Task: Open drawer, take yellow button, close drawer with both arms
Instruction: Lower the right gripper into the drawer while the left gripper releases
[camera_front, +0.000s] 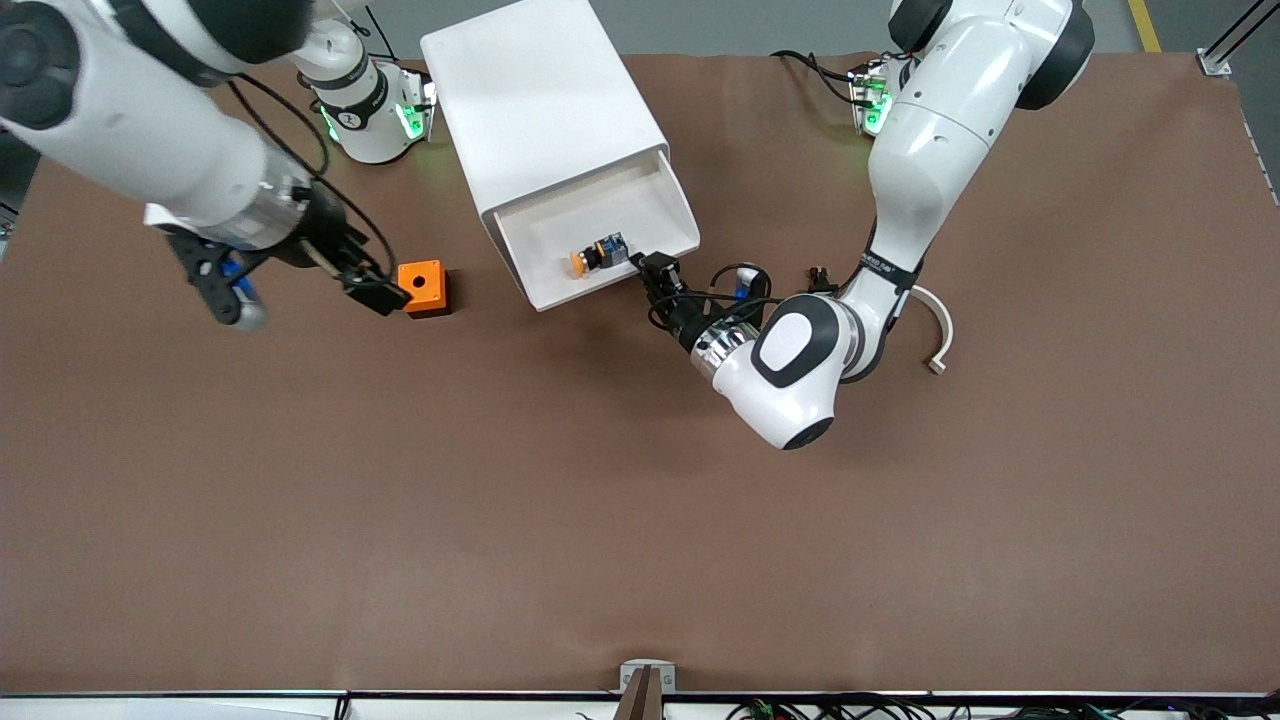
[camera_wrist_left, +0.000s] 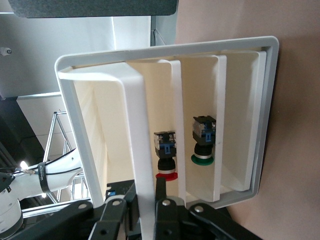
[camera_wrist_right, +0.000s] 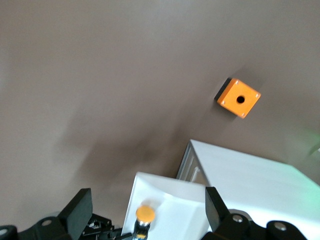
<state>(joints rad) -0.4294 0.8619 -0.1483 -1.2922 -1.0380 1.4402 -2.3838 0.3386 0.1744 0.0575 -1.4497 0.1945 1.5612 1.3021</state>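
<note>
The white cabinet (camera_front: 540, 100) stands between the arms' bases with its top drawer (camera_front: 560, 225) pulled out toward the front camera. The button (camera_front: 598, 254), orange-yellow cap and blue rear end, lies on its side in the drawer near the front lip. My left gripper (camera_front: 655, 272) is shut on that lip; in the left wrist view its fingers (camera_wrist_left: 161, 192) pinch the drawer's front panel (camera_wrist_left: 135, 115). My right gripper (camera_front: 305, 285) hangs open and empty over the table beside the cabinet, toward the right arm's end. Its wrist view shows the button (camera_wrist_right: 145, 214) between the spread fingers.
An orange cube with a hole (camera_front: 423, 287) sits on the brown table beside the cabinet, under the right hand. A curved white piece (camera_front: 938, 335) lies by the left arm. Lower drawers hold a red-capped button (camera_wrist_left: 165, 155) and a green-capped one (camera_wrist_left: 203, 145).
</note>
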